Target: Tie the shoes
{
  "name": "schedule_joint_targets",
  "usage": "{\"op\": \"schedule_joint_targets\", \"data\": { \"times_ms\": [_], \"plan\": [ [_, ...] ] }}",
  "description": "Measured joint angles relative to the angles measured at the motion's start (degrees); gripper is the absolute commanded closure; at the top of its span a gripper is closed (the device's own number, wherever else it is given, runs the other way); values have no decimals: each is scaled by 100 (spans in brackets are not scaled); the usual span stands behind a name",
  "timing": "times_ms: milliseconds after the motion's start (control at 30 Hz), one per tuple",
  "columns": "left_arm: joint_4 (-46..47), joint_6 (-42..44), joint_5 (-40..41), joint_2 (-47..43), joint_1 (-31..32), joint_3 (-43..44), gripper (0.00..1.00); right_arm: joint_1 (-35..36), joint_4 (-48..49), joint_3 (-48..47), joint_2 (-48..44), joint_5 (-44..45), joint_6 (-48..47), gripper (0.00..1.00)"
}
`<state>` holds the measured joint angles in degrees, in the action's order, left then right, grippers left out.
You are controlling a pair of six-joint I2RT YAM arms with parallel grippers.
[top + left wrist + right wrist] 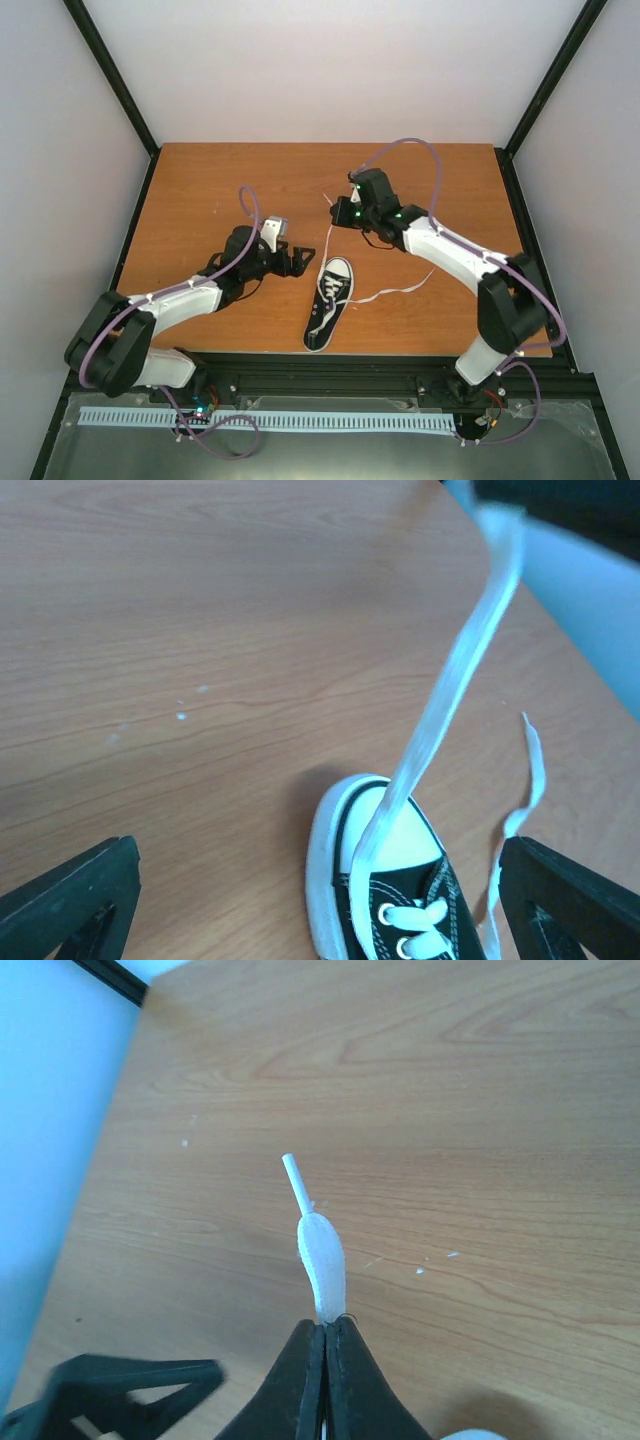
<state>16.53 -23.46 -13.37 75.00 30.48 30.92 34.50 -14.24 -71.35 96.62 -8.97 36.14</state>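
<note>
Orange-brown wood-grain tabletop [220, 180], rectangular, with a few small white specks [181, 716] on its surface. Plain white walls [330, 60] enclose it on three sides, and black corner posts [110, 70] slant up from its far corners. A black metal rail [340, 372] runs along the near edge. Nearer still, a long white slotted strip [300, 421] lies on a grey metal sheet [570, 445].

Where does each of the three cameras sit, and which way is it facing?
Top external: above and behind the bases, looking down on the table, the sneaker, the left arm and right arm.
Left wrist: on the left arm, facing the sneaker's toe; open left fingers at the bottom corners.
Right wrist: on the right arm, facing the tabletop; right fingers shut on the lace.
Shared: top and left wrist views both show sneaker and raised lace.
</note>
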Motion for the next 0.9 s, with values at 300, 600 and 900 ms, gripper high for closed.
{"op": "schedule_joint_targets", "data": {
  "times_ms": [300,600,900],
  "plan": [
    [629,-7,-1346,828,280,149,3,2,291,857,-1069,-63,122,97],
    [743,-7,-1580,1617,695,654,8,2,289,1154,-1980,81,190,97],
    [815,-63,-1759,1694,828,765,55,4,245,1244,-2450,308,188,97]
  ]
}}
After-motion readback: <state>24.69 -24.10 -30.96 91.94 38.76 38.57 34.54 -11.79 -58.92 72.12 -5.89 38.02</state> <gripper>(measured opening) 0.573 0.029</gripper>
